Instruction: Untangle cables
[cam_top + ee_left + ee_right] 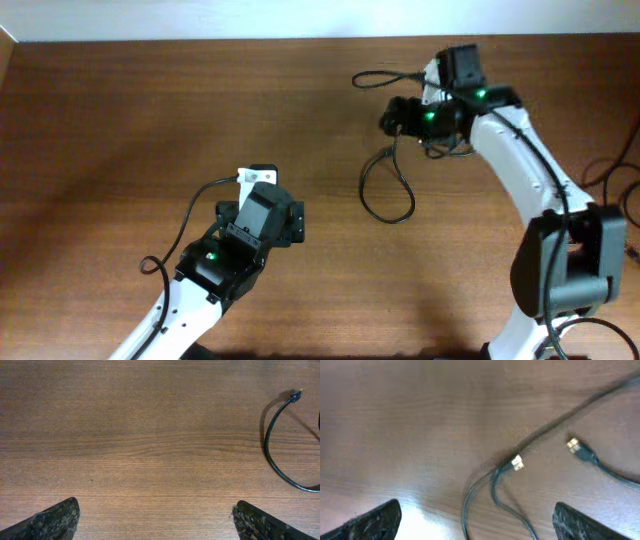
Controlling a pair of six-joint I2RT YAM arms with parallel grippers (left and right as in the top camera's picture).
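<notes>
Thin black cables lie on the wooden table. One cable [385, 190] makes a loop at centre right in the overhead view; it also shows at the right edge of the left wrist view [272, 450]. The right arm's own wire loops out by the right gripper and runs back along the arm. My right gripper [400, 115] hovers over the cables, open; its wrist view shows cable strands [495, 490] between the fingers and two metallic plug ends [517, 463] [573, 445] beyond them. My left gripper [275, 205] is open and empty over bare table, left of the loop.
The wooden table [150, 120] reaches a pale wall at the far edge. Thicker black arm wiring [185, 225] runs beside the left arm, and more wires [610, 170] lie at the right edge by the right arm's base.
</notes>
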